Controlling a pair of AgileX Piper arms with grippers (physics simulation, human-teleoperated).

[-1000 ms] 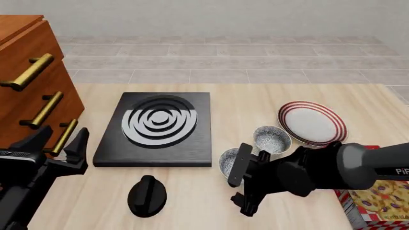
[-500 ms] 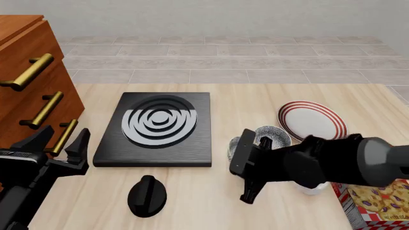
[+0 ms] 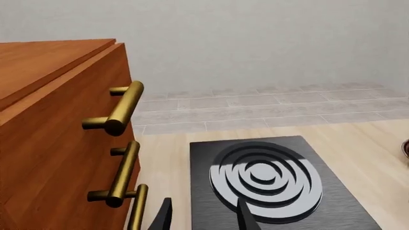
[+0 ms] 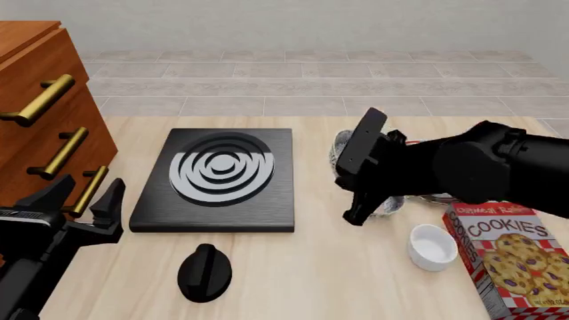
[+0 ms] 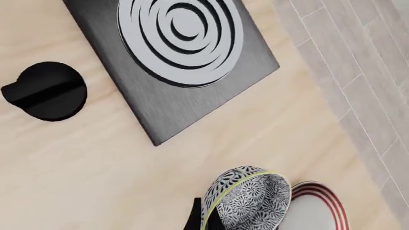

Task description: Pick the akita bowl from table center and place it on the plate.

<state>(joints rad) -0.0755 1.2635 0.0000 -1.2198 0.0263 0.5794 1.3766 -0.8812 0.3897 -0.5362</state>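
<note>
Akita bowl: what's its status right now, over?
Right tool shut on akita bowl, lifted, tilted, near plate. Left tool open, idle. Second bowl under arm.

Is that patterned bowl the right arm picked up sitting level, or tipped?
Tipped. In the right wrist view the akita bowl shows its patterned outside and speckled inside together, pinched in the right gripper.
</note>
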